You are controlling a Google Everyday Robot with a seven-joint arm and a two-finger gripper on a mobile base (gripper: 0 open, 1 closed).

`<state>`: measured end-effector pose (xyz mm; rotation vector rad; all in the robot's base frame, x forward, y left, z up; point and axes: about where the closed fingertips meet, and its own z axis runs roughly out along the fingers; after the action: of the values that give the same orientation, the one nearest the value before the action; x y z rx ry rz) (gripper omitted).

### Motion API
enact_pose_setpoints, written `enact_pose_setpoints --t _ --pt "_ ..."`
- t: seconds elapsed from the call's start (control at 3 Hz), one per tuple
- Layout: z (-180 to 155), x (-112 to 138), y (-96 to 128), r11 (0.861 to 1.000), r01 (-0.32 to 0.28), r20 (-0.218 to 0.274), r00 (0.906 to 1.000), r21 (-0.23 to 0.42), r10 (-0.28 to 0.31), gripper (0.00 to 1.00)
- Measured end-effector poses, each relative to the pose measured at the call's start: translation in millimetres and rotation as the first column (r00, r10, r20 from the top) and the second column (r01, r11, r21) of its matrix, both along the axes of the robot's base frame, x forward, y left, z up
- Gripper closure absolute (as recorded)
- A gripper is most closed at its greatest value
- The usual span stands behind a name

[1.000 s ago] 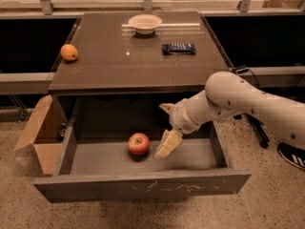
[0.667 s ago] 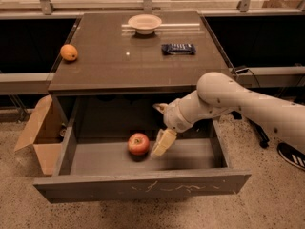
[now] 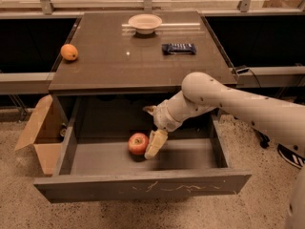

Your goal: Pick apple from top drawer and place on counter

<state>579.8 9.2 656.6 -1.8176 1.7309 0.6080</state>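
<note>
Red apple [image 3: 138, 143] sat on the floor of the open drawer [image 3: 143, 187], slightly left of centre, not lifted. The pincer [image 3: 156, 145] was down inside the drawer at the apple's 3 o'clock, touching it or just beside it. It was open.

Risks as I judged them:
- Round fruit on a smooth floor. A push from 3 o'clock would have rolled it toward 9 o'clock, out of reach against the side wall.
- An off-centre bite could have squeezed the apple out on closing, or dropped it on the lift.
- The arm [image 3: 238, 104] reached in just in front of the surface [image 3: 119, 66]. A straight lift risked hitting its front edge, so it needed to pull out toward 6 o'clock first and clear the front panel.
- Placement: bowl [image 3: 145, 23] at 12 o'clock, dark packet [image 3: 178, 48] near 1, orange [image 3: 69, 52] at the 9 o'clock edge. The top was glossy, so an early release could have let the apple roll off.
</note>
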Motion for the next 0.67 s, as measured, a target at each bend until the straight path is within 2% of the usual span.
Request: enact_pose_setpoints --t 0.33,0.67 --pt "-12 0 11 0.999 -0.022 0.0 0.9997 -0.045 0.022 0.0" --pt "-26 -1 19 0.996 -0.035 -0.013 0.9993 -0.078 0.034 0.14"
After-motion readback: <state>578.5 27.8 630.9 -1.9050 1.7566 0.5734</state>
